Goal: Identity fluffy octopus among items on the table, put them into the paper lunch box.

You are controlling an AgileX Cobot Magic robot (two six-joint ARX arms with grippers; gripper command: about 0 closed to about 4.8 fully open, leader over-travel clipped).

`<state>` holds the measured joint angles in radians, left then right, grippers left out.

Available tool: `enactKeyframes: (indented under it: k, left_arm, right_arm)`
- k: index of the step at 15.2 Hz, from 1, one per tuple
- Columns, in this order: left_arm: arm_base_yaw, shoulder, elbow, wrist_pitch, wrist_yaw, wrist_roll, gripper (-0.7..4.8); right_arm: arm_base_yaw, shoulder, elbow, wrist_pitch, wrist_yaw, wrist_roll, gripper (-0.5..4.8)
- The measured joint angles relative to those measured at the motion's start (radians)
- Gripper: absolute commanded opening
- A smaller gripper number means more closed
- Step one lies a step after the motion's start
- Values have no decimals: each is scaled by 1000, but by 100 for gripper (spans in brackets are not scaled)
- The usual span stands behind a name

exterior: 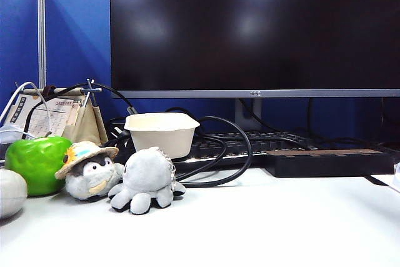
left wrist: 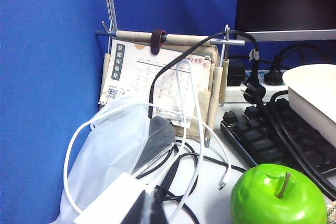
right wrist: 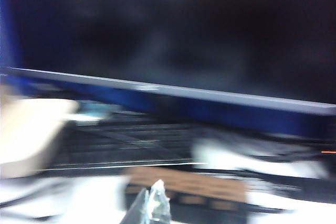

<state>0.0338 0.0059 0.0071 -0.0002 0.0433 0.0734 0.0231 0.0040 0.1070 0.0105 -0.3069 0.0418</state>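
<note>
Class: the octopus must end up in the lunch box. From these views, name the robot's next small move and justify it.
Probably bring the left tool forward and down toward the octopus, opening it on the way. The octopus sits untouched on the table, beside the penguin and in front of the lunch box. Both tools are shut and hold nothing; the right tool is back well short of the keyboard, farther off.

Blue partition wall (exterior: 75, 35) behind a large dark monitor (exterior: 250, 26); ceiling light, possibly, reflects in it.
</note>
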Motion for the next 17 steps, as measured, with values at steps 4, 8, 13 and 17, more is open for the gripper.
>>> enactKeyframes:
  k: [4, 8, 13, 17]
  left_arm:
    - [0, 0, 0, 0, 0, 0, -5]
    - [0, 0, 0, 47, 239, -98, -5]
    - [0, 0, 0, 112, 481, -166, -5]
    - [0, 0, 0, 179, 486, -324, 81]
  right_arm:
    - [0, 0, 0, 74, -90, 298, -1]
    - [1, 0, 2, 296, -140, 509, -1]
    - [1, 5, 93, 191, -218, 574, 0]
    - [1, 201, 253, 82, -307, 517, 0]
